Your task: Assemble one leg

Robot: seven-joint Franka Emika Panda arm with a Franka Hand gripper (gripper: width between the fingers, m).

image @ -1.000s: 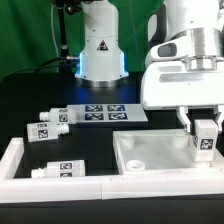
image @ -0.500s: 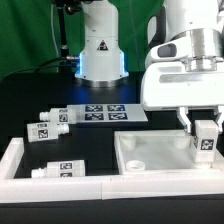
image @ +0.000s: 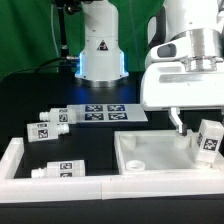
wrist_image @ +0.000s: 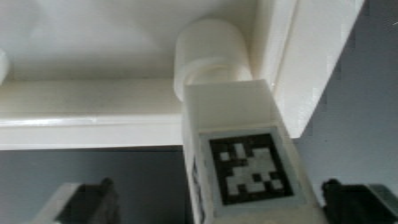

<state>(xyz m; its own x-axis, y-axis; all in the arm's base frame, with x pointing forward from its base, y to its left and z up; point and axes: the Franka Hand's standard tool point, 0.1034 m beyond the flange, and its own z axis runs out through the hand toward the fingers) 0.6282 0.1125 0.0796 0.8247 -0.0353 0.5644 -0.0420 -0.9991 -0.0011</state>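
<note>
One leg (image: 209, 140), a white peg with a square tag, leans tilted at the right corner of the white square panel (image: 140, 158), its lower end on the panel. My gripper (image: 200, 127) hangs over it, open. In the wrist view the leg (wrist_image: 237, 140) lies between the two dark fingers (wrist_image: 80, 203), with a gap on the left side only. Its round end meets the panel's corner, by the raised rim (wrist_image: 324, 70). Three more legs lie on the black table at the exterior view's left: two together (image: 58, 117) (image: 42, 129) and one nearer the front (image: 62, 169).
The marker board (image: 105, 112) lies flat behind the panel. A white raised border (image: 14, 160) runs along the front and the exterior view's left of the work area. The arm's white base (image: 100, 52) stands at the back.
The fingers have opened and let go of the leg. It was held upright between them and now leans towards the exterior view's right.
</note>
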